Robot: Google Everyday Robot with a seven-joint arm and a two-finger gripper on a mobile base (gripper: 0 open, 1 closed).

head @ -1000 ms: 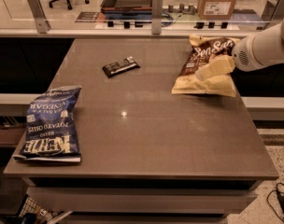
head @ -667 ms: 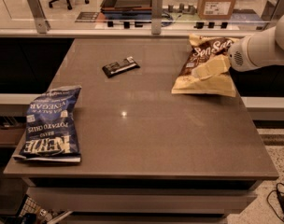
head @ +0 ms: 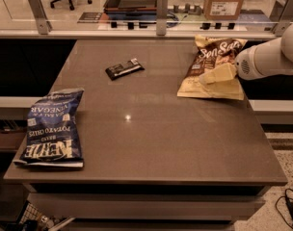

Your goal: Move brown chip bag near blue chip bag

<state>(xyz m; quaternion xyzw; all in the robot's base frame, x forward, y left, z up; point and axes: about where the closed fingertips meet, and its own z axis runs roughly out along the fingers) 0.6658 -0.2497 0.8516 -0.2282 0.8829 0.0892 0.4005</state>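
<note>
The brown chip bag (head: 210, 65) lies at the table's far right, pale tan with a dark brown panel and white script. My gripper (head: 218, 74) comes in from the right on a white arm (head: 269, 57) and rests over the bag's middle, covering part of it. The blue chip bag (head: 52, 127) lies flat at the table's near left edge, with white block lettering. The two bags are far apart, across the table from each other.
A small dark candy bar (head: 124, 69) lies at the far middle-left of the grey-brown table (head: 156, 138). A glass barrier with metal posts (head: 161, 7) runs along the far edge. A cardboard box (head: 225, 0) stands behind it.
The gripper has shifted very slightly lower over the brown chip bag. Both bags and the candy bar stay where they were.
</note>
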